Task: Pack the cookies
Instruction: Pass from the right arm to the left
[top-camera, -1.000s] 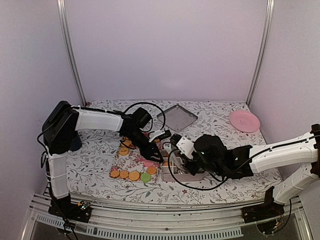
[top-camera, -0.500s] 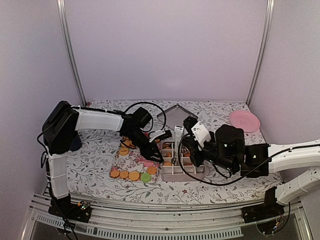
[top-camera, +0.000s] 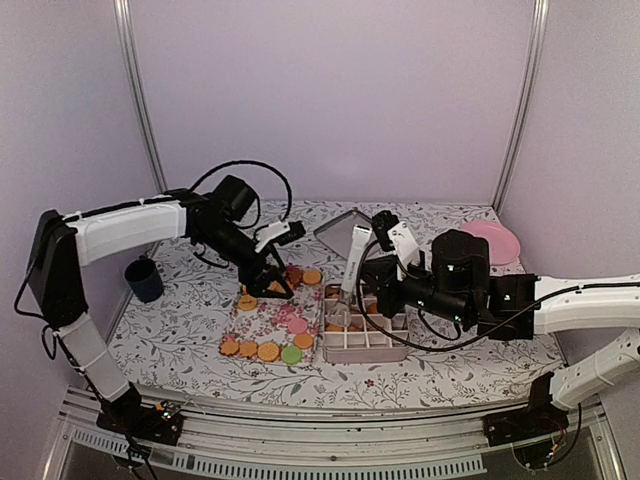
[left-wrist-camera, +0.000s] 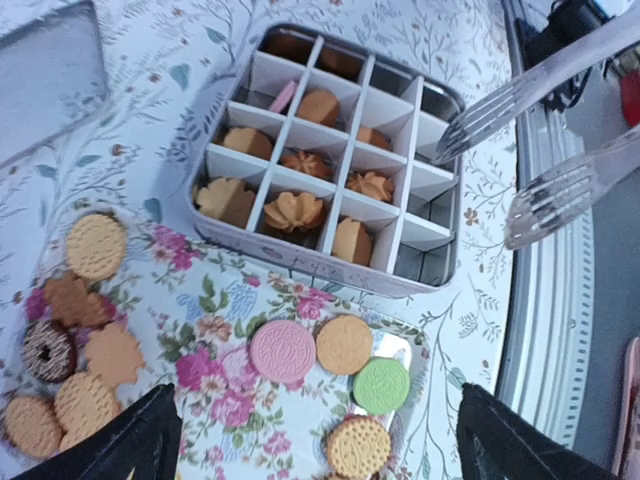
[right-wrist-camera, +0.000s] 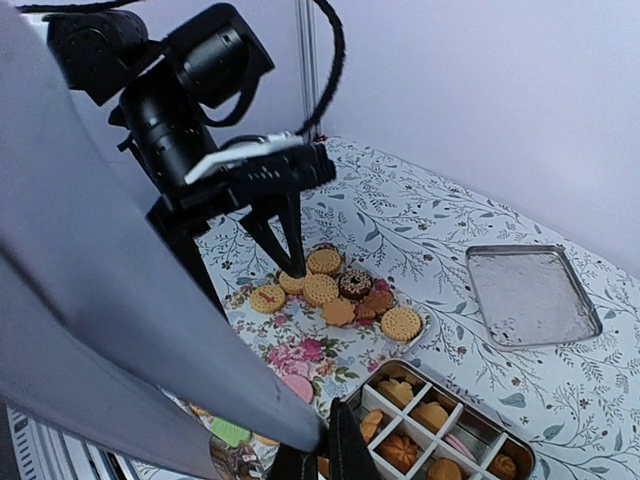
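The cookies lie on a floral tray (top-camera: 262, 318): a front row (top-camera: 267, 351) with a pink one (left-wrist-camera: 283, 350) and a green one (left-wrist-camera: 381, 386), and a far cluster (right-wrist-camera: 340, 285) of golden and brown ones. More cookies fill a divided tin (top-camera: 332, 352). My left gripper (top-camera: 270, 287) hangs open over the tray's far end, fingertips (right-wrist-camera: 296, 268) well above the golden discs, nothing between them. My right gripper (top-camera: 374, 282) is shut on clear tongs (top-camera: 353, 262), whose tips hover above the tin (left-wrist-camera: 300, 262).
The tin's silver lid (top-camera: 350, 235) lies behind the tin. A pink plate (top-camera: 490, 242) sits at the back right and a dark blue cup (top-camera: 145, 280) at the left. The tongs' blades (right-wrist-camera: 120, 330) block much of the right wrist view.
My left gripper moved from the tray's right side to its far left end and opened. The right arm lifted the tongs off the tin.
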